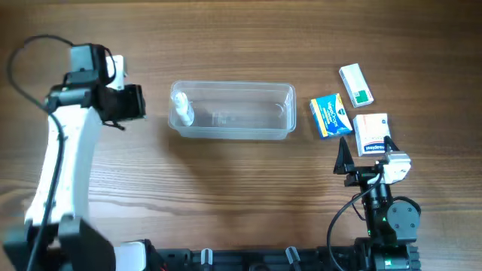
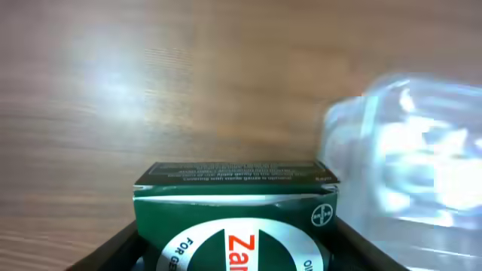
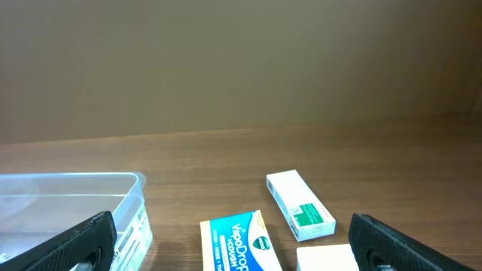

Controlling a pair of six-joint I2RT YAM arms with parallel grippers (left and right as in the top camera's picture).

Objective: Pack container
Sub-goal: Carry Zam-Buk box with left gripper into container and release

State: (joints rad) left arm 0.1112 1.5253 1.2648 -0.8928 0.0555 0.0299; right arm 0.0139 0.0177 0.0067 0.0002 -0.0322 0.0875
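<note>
Your left gripper [image 1: 129, 102] sits to the left of the container [image 1: 232, 111], a little apart from its short end; its jaws are closed on a dark green box [image 2: 235, 214], which the left wrist view shows wedged between the two fingers with its white-lettered top edge facing forward.

The container lies lengthwise near the middle of the table [image 1: 241, 45]; it is clear plastic with a rim; a white bottle [image 1: 181, 109] lies inside at its left end; the remainder of the interior is too transparent to judge.

Your right gripper [image 1: 365, 149] is at the right side of the table, low and near the front edge; its jaws stand wide apart, holding nothing; the right wrist view shows one finger at each lower corner.

Three boxes lie on the table right of the container: a blue box [image 1: 329, 115] nearest it; a white and green box [image 1: 355, 84] further back; a white box [image 1: 370, 129] just beside the blue one, directly ahead of the right fingers.
</note>
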